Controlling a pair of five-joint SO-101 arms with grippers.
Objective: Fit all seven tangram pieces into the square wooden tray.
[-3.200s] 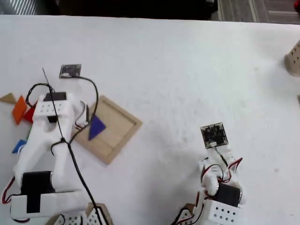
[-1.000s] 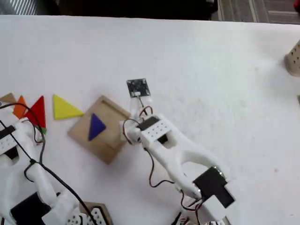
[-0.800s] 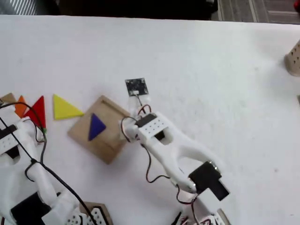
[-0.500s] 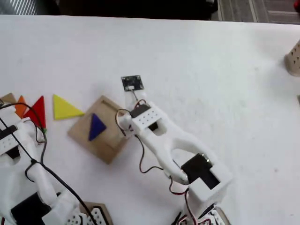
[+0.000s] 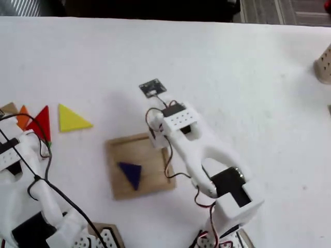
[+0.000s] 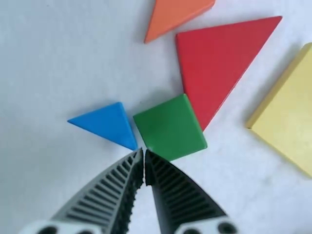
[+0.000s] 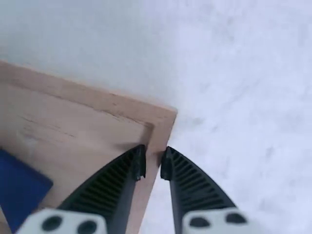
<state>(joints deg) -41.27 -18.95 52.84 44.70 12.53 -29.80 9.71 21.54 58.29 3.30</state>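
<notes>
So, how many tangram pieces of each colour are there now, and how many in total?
red piece: 1
orange piece: 1
yellow piece: 1
green piece: 1
light blue piece: 1
dark blue piece, in the tray: 1
tan piece: 1
Total: 7

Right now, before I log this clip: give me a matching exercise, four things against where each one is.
Things: 1 dark blue triangle; 2 yellow triangle; 3 green square; 4 right gripper.
Places: A clamped on the rim of the wooden tray; B just ahead of the shut tips of the left gripper; C inside the tray; D on the table between red triangle and tray.
Pairs: 1-C, 2-D, 3-B, 4-A.
</notes>
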